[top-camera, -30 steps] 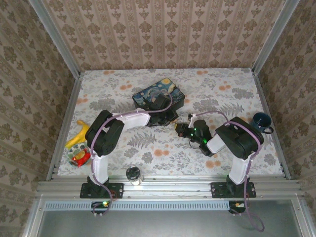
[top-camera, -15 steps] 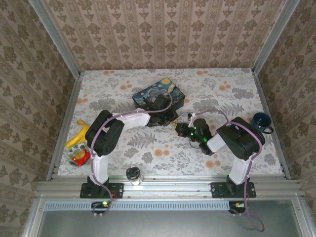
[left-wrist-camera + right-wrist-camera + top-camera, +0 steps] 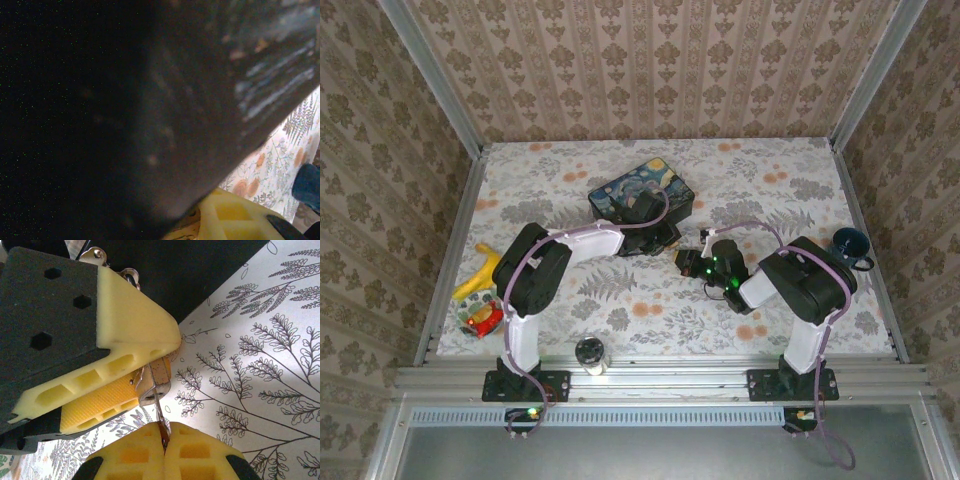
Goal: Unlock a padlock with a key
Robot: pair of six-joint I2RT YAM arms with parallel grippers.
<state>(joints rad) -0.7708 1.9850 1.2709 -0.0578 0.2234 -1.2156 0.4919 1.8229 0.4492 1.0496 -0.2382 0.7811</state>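
Now: key tip at padlock base.
Padlock: small, rigid, likely slick; left gripper pinches its body.
Key: thin, rigid; right gripper pressed onto its head.

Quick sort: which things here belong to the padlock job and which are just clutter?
In the job: padlock, gripped in the left tool; key, pinched in the right tool, tip at the padlock.
Lying about: tin box, blue mug, yellow toy, red toy, jar.
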